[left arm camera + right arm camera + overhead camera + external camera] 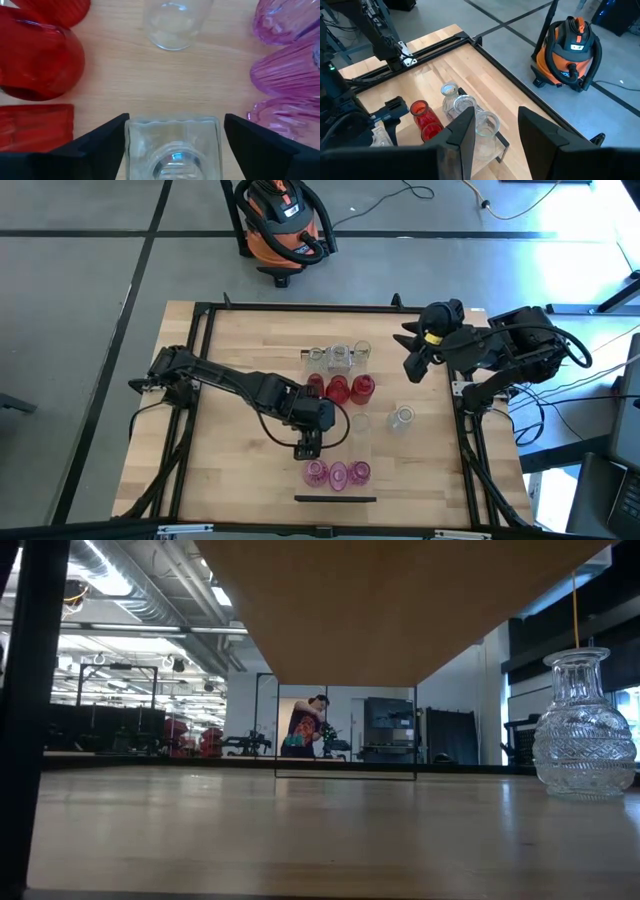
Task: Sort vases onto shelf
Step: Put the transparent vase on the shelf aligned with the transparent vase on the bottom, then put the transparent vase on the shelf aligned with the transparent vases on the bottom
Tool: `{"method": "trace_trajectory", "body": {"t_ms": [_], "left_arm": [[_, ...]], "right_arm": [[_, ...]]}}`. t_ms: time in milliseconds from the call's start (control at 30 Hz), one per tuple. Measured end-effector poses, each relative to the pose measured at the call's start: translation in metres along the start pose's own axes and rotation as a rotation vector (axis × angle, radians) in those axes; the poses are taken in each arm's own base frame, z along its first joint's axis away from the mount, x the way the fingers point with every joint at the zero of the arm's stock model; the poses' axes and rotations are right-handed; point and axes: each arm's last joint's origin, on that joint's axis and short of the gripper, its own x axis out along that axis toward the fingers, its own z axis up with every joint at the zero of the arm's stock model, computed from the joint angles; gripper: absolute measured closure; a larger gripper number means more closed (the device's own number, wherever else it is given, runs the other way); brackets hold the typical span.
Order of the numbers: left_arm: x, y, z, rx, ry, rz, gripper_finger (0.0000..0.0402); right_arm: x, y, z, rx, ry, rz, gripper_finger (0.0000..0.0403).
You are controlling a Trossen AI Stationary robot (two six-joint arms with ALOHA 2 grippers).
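The left tool (308,444) is out over the middle of the shelf (335,499), the pale plank raised above the worktop (230,380). Its two fingers (100,145) are wide apart. A square clear vase (172,145) stands right between them, upright on the wood. There is a little gap on each side, so the fingers are around the vase but not touching it.

The space here is tight. The red vases (40,60) stand close on one side of the tool. The pink vases (285,75) stand close on the other side. One more round clear vase (172,22) stands straight ahead.

I think the tool should move only straight up or straight back along its own line. A move to the side would likely bump the red or pink glass.

The right tool (413,352) waits near the far right of the worktop. Its fingers are apart too, and nothing is in them.

A lone clear vase (400,418) stands off the shelf, just to its right. It is nearer to the right arm than to the left arm. So I think the right arm has the shorter reach to it.
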Motion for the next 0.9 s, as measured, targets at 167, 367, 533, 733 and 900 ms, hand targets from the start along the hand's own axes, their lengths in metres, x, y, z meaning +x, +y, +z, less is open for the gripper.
{"method": "trace_trajectory", "body": {"t_ms": [167, 367, 533, 733, 900], "left_arm": [[-0.002, 0.000, -0.001, 0.001, 0.009, -0.007, 0.0090], [-0.015, 0.003, -0.004, 0.002, -0.004, 0.022, 0.0106], [-0.028, 0.006, -0.002, -0.012, -0.056, 0.039, 0.0116], [-0.049, 0.007, -0.004, -0.056, -0.112, 0.020, 0.0118], [-0.068, 0.008, -0.006, -0.105, -0.168, -0.004, 0.0118]], "right_arm": [[0.000, 0.000, 0.000, 0.002, 0.000, 0.000, 0.0271], [0.000, 0.000, 0.000, 0.003, 0.000, -0.001, 0.0271], [0.000, 0.000, 0.000, 0.022, 0.000, -0.001, 0.0271], [0.000, 0.001, -0.001, 0.028, 0.024, 0.031, 0.0271], [0.000, 0.002, -0.001, 0.027, 0.045, 0.060, 0.0271]]}}
